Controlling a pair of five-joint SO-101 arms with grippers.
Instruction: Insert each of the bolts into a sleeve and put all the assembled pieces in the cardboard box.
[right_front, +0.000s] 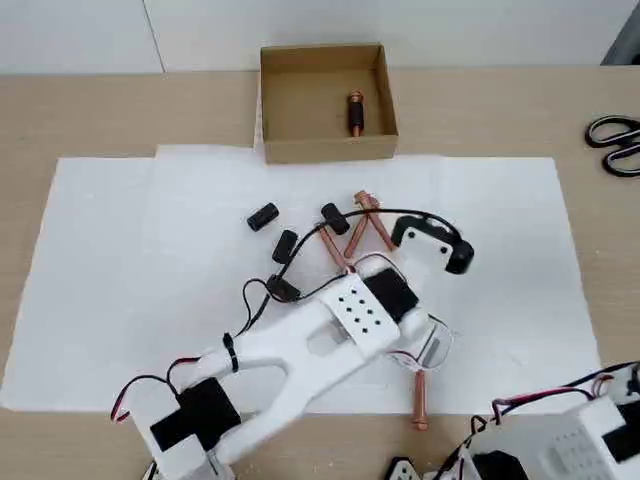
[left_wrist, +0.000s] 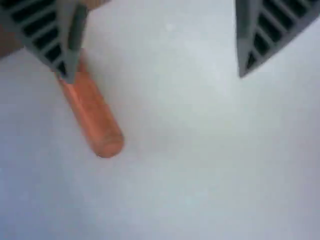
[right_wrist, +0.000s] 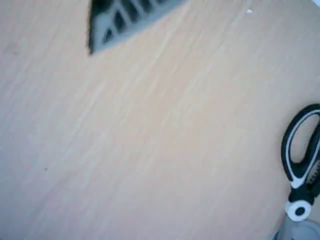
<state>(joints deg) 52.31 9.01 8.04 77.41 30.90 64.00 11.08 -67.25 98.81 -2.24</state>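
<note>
Several sleeves (right_front: 262, 216) and crossed bolts (right_front: 360, 228) lie near the left pincer (left_wrist: 154, 74), spread wide beside a lone bolt (left_wrist: 95, 122).

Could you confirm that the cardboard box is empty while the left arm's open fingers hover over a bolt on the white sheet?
Not quite: the high view shows one assembled piece lying in the cardboard box. The rest holds: the left fingers are open over a bolt on the white sheet.
</note>
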